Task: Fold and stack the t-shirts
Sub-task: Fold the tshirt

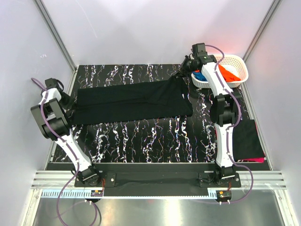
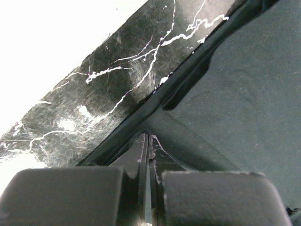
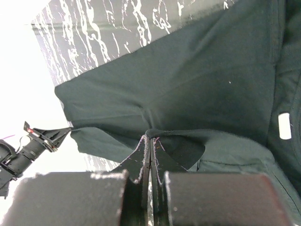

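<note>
A large black t-shirt (image 1: 134,101) lies in a long band across the marbled table, folded lengthwise. My left gripper (image 1: 71,104) is at its left end, low on the table. In the left wrist view the gripper (image 2: 148,137) is shut on the shirt's edge (image 2: 235,94). My right gripper (image 1: 181,74) is at the shirt's far right corner and holds it raised. In the right wrist view the gripper (image 3: 150,137) is shut on a pinched fold of the black cloth (image 3: 188,80). Orange (image 1: 228,73) and blue (image 1: 201,75) shirts lie in the basket.
A white lattice basket (image 1: 241,61) stands at the back right, just to the right of the right gripper. A folded stack (image 1: 247,139), black on top with a magenta edge (image 1: 254,160) beneath, lies at the front right. White enclosure walls close in the table.
</note>
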Available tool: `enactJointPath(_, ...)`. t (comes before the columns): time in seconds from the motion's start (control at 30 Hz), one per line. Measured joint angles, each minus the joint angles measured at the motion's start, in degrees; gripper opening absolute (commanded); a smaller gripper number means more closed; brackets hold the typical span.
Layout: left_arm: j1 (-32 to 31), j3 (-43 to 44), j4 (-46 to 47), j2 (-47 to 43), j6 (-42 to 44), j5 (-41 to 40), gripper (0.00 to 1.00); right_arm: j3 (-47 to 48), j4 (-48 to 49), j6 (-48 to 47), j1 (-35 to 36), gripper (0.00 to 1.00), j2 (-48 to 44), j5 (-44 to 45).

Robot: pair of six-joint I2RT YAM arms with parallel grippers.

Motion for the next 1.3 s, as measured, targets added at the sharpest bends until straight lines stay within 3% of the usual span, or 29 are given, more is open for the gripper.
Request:
enactJointPath(0.27,0.0,0.72,-0.2,0.63,0.24,0.0,0.04,5.31,-0.28,1.09,0.0,0.0,3.87,0.0)
enactJointPath(0.53,0.0,1.51,-0.83,1.01,1.33,0.11,0.16,5.55,-0.44,1.11,-0.02,0.11,6.62,0.02)
enactJointPath(0.63,-0.02,1.62,-0.9,1.01,1.97,0.13,0.22,6.27,-0.52,0.9,-0.22,0.21,7.85,0.09)
enactJointPath(0.73,-0.24,1.62,-0.94,0.87,3.08,-0.55,0.36,9.9,-0.81,-0.07,-0.87,0.32,10.84,0.07)
enactJointPath(0.8,-0.55,1.62,-1.14,0.33,4.07,-1.44,0.4,13.73,-0.81,-0.66,-1.6,0.45,13.6,-0.02)
enactJointPath(1.0,-1.33,1.51,-1.44,-7.15,5.62,-3.37,0.41,18.45,-1.29,-1.57,-4.46,0.55,17.38,-1.7)
enactJointPath(1.13,-3.98,-1.75,-0.87,-16.24,5.77,-3.08,0.4,8.81,-0.81,-2.34,-5.16,0.61,11.91,-3.02)
enactJointPath(1.3,-13.49,-10.75,2.19,-23.37,5.7,1.55,0.35,-7.58,-1.4,-4.17,-3.17,0.68,0.76,-4.46)
